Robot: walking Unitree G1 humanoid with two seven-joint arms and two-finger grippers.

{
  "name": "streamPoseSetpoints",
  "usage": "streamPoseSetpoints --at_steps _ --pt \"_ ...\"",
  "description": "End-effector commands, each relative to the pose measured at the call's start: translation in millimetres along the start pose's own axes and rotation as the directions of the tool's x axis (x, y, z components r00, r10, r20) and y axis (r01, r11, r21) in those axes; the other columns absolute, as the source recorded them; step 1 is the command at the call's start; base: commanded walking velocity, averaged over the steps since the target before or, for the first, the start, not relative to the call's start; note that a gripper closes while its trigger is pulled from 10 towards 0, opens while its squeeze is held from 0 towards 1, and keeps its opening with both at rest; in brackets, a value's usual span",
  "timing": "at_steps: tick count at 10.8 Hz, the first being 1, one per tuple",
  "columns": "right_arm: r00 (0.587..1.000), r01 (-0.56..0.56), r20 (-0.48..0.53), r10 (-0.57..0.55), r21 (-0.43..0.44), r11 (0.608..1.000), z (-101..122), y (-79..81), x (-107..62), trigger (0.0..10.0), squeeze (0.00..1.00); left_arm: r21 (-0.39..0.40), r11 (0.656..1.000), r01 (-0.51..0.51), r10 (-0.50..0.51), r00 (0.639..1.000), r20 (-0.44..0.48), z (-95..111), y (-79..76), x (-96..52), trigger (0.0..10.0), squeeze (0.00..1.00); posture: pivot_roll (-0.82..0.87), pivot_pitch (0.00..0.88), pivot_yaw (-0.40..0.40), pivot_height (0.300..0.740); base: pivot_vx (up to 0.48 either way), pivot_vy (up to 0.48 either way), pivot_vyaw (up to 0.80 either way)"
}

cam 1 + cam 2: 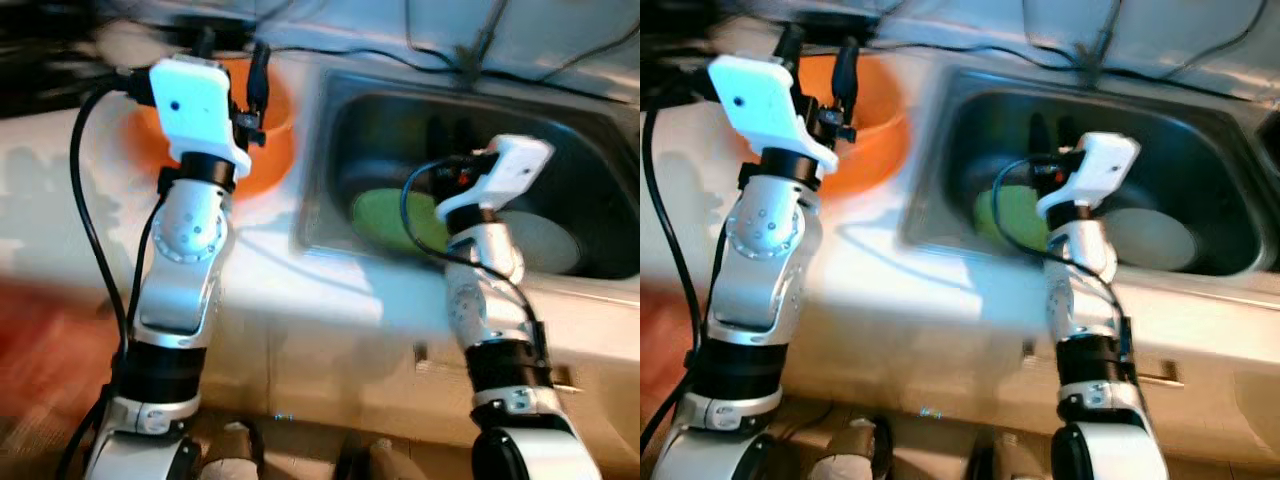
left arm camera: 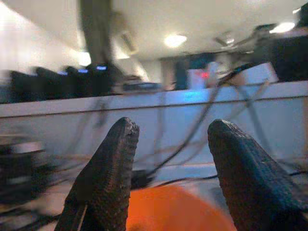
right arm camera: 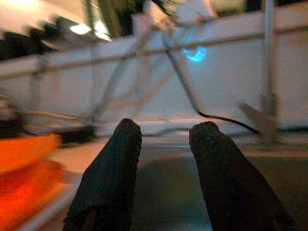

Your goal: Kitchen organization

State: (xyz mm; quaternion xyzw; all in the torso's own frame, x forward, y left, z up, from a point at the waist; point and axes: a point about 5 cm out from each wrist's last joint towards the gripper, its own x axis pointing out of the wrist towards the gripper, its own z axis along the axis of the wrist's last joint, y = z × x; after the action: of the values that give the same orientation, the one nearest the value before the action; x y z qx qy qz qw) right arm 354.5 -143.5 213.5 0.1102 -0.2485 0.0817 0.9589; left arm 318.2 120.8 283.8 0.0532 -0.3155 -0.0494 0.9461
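An orange bowl [image 1: 270, 150] sat on the white counter [image 1: 300, 290], just beside the sink [image 1: 330, 110]. In the sink lay a green plate [image 1: 390, 215] and a pale dish [image 1: 545, 240]. The left gripper [image 2: 173, 159] hung over the bowl, its 2 fingers apart and holding nothing. The right gripper [image 3: 166, 168] was over the sink, fingers a little apart, empty too. It looked like the reaching step. Next, 1 gripper probably had to go down and close on a dish.

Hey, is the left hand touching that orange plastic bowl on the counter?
Apart. In the left wrist view the left hand has its fingers spread open, with the orange plastic bowl lying below them and nothing between them.
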Motion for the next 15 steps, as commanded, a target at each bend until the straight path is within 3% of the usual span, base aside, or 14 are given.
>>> streamPoseSetpoints --at_steps 1,2,4,5,6,12,15 --pt "0.999 0.023 -0.034 -0.022 0.016 1.0 -8.8 -3.7 -8.4 10.0 0.0 0.004 1.0 0.015 -0.015 1.0 0.026 5.6 -4.3 2.1 10.0 0.0 0.11 0.124 -0.062 0.74 0.0 0.0 0.0" --pt "0.999 0.025 -0.033 -0.024 0.015 1.0 -8.7 -4.1 -8.4 10.0 0.0 -0.009 1.0 0.008 -0.007 0.999 0.048 9.3 -3.7 3.2 10.0 0.0 0.1 0.124 -0.061 0.74 0.0 0.0 0.0" --pt "0.999 0.023 -0.035 -0.022 0.015 1.0 -9.4 -3.6 -9.2 10.0 0.0 -0.012 1.0 -0.004 0.004 1.0 -0.001 -5.2 -0.7 -1.6 10.0 0.0 0.1 0.125 -0.06 0.74 0.0 0.0 0.0" --pt "0.999 0.023 -0.039 -0.023 0.015 1.0 -10.2 -3.6 -9.9 10.0 0.0 -0.014 1.0 -0.013 0.012 0.999 -0.045 -18.2 1.2 -7.3 10.0 0.0 0.1 0.125 -0.06 0.74 0.0 0.0 0.0" --pt "0.998 0.032 -0.053 -0.032 0.01 0.999 -13.7 -6.1 -12.7 10.0 0.0 0.009 0.999 -0.036 0.037 0.983 -0.181 -55.5 7.1 -26.4 10.0 0.0 0.1 0.126 -0.057 0.74 0.0 0.0 0.0" --pt "0.996 0.042 -0.075 -0.042 -0.009 0.999 -18.5 -7.0 -15.5 10.0 0.0 0.023 0.997 -0.067 0.071 0.973 -0.222 -71.7 17.9 -40.5 10.0 0.0 0.1 0.127 -0.056 0.74 0.0 0.0 0.0" --pt "0.996 0.042 -0.084 -0.043 -0.017 0.999 -19.1 -8.1 -14.8 10.0 0.0 0.046 0.998 -0.032 0.041 0.978 -0.207 -67.0 17.2 -35.8 10.0 0.0 0.1 0.123 -0.057 0.74 0.0 0.0 0.0"
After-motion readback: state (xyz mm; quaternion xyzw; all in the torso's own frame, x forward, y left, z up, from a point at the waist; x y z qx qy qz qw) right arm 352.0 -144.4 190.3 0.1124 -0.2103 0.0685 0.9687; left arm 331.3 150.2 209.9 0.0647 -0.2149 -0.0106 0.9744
